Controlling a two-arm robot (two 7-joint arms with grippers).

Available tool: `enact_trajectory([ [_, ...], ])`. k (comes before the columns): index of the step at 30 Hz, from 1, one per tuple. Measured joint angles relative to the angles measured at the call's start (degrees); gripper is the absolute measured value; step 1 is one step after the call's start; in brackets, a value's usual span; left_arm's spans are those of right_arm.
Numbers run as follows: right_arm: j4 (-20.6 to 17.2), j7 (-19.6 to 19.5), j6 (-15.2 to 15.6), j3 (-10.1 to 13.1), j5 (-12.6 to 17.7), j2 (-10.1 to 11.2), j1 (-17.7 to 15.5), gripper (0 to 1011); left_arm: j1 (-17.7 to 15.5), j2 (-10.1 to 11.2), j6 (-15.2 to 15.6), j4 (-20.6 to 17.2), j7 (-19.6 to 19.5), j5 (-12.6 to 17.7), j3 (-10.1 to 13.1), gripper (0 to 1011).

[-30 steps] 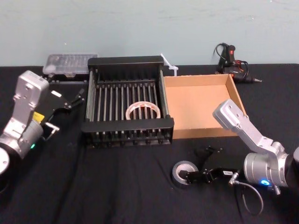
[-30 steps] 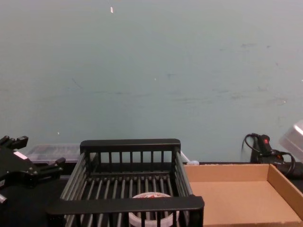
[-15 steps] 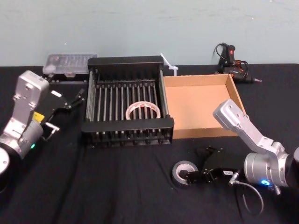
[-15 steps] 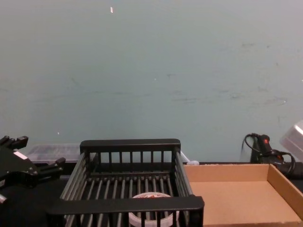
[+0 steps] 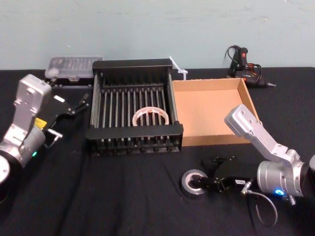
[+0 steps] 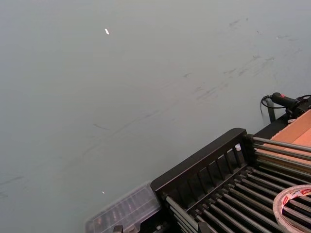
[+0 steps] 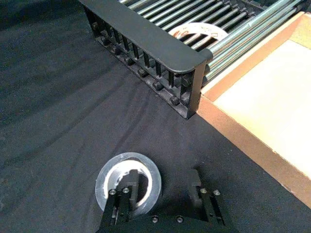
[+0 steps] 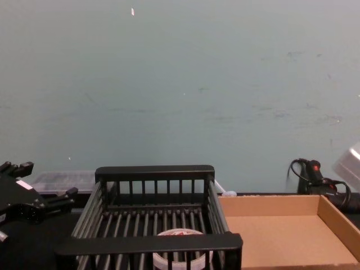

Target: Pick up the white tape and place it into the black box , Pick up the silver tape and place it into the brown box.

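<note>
The right jaws are spread over the silver tape [image 7: 127, 158] lying flat on the surface, one inside its core, one outside. It is judged stiff and light; its wall should be pinched. The left arm is parked.

the black box [image 8: 149, 243] rim hides part of the white tape [image 8: 162, 260]; the right gripper [image 7: 163, 177] overlaps the silver tape [image 7: 108, 178].

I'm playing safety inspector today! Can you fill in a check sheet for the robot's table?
Surface: black cloth table.
Job's things: white tape lies in black box; silver tape on the cloth before the empty brown box.
Clutter: clear case and black tool at the back.
Hands: right hand open, one finger in silver tape's hole; left hand open, left of black box.
Cables: wire loop by right wrist.
Surroundings: teal wall.
</note>
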Motion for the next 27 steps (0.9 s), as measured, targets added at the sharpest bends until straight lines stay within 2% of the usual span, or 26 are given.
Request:
enact_trajectory([
  [2, 0.00, 0.00, 0.00, 0.00, 0.00, 0.00, 0.00, 603, 0.00, 0.00, 0.00, 0.00, 0.00, 0.00, 0.00, 1001],
  [9, 0.00, 0.00, 0.00, 0.00, 0.03, 0.00, 0.00, 339, 0.00, 0.00, 0.00, 0.00, 0.00, 0.00, 0.00, 1001],
  [15, 0.00, 0.00, 0.00, 0.00, 0.05, 0.00, 0.00, 173, 0.00, 0.00, 0.00, 0.00, 0.00, 0.00, 0.00, 1001],
  [27, -0.08, 0.40, -0.88, 0.27, 0.11, 0.08, -0.22, 159, 0.00, 0.00, 0.00, 0.00, 0.00, 0.00, 0.00, 1001],
])
